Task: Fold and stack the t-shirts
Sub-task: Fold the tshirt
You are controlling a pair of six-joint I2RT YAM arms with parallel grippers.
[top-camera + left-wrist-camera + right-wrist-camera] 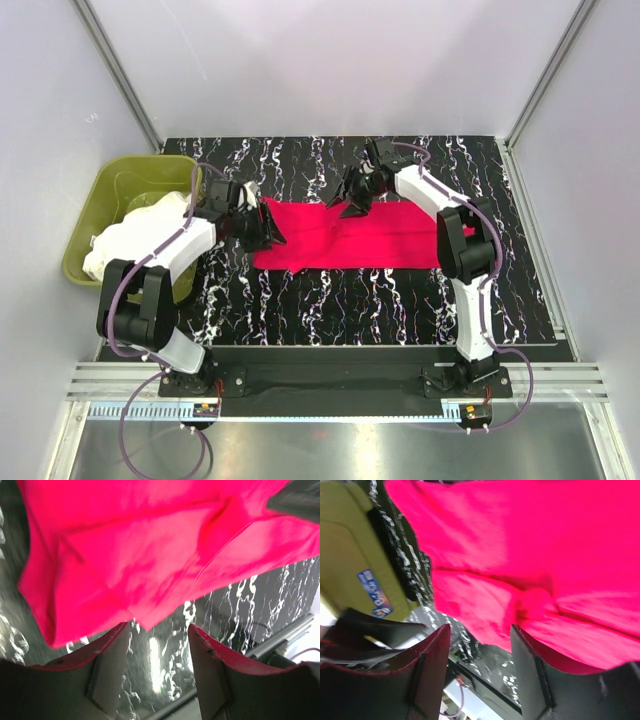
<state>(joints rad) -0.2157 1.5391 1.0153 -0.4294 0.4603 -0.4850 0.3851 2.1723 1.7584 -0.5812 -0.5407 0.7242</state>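
Note:
A crimson-red t-shirt (370, 240) lies spread as a long strip on the black marbled table (330, 300). My left gripper (265, 232) hovers at the shirt's left end. In the left wrist view that gripper (157, 626) is open, with bare table between its fingers and the red cloth (140, 555) just past the tips. My right gripper (352, 203) is at the shirt's far edge, left of its middle. It (480, 627) also stands open and empty, the red cloth (530, 555) just beyond it. White t-shirts (135, 232) are heaped in the tub.
An olive-green plastic tub (100, 195) stands off the table's left side, also visible in the right wrist view as the tub (350, 555) with a blue sticker. White enclosure walls and metal posts surround the table. An aluminium rail (330, 380) runs along the near edge.

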